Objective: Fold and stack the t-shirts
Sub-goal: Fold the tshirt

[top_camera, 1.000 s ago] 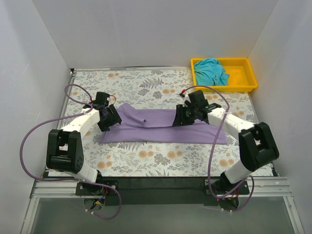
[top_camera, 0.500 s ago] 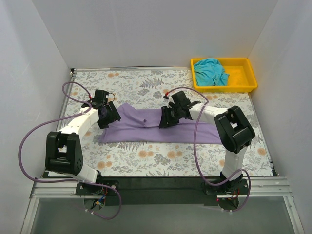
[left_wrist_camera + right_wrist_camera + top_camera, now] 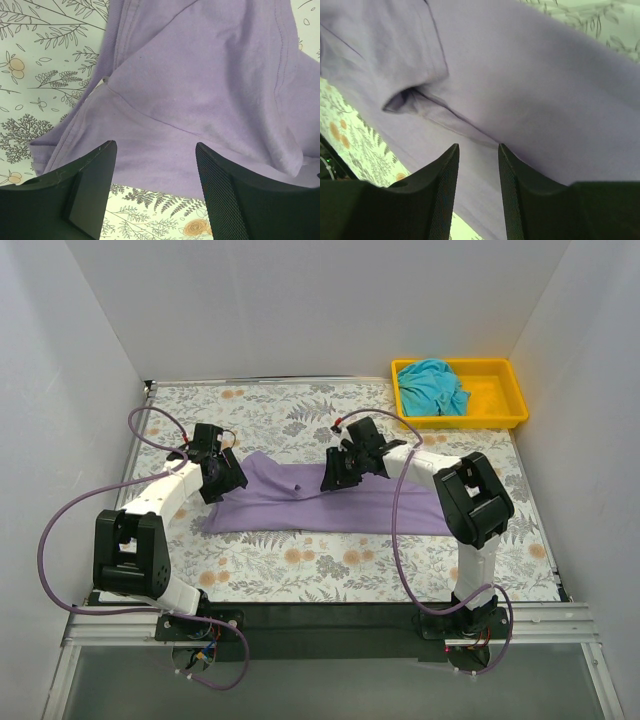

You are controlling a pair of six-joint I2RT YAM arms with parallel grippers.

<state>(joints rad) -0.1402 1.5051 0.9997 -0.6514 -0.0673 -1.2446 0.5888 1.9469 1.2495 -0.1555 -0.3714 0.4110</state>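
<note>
Two shirts are in sight; the purple shirt (image 3: 300, 505) lies in a long flat band across the flowery table (image 3: 290, 415); the left gripper (image 3: 226, 483) is over the purple shirt's left end, its fingers wide apart with cloth showing in the gap; the right gripper (image 3: 334, 480) is over the purple shirt's middle, by its far edge, fingers a little apart and pinching nothing; the teal shirt (image 3: 433, 386) sits crumpled in a yellow tray (image 3: 500, 405), well beyond the purple shirt's right end

We are seeing one t-shirt (image 3: 330, 504) lying mid-way across the tabletop (image 3: 290, 415), the other t-shirt (image 3: 433, 386) sitting in the far-right corner tray (image 3: 497, 397).
</note>
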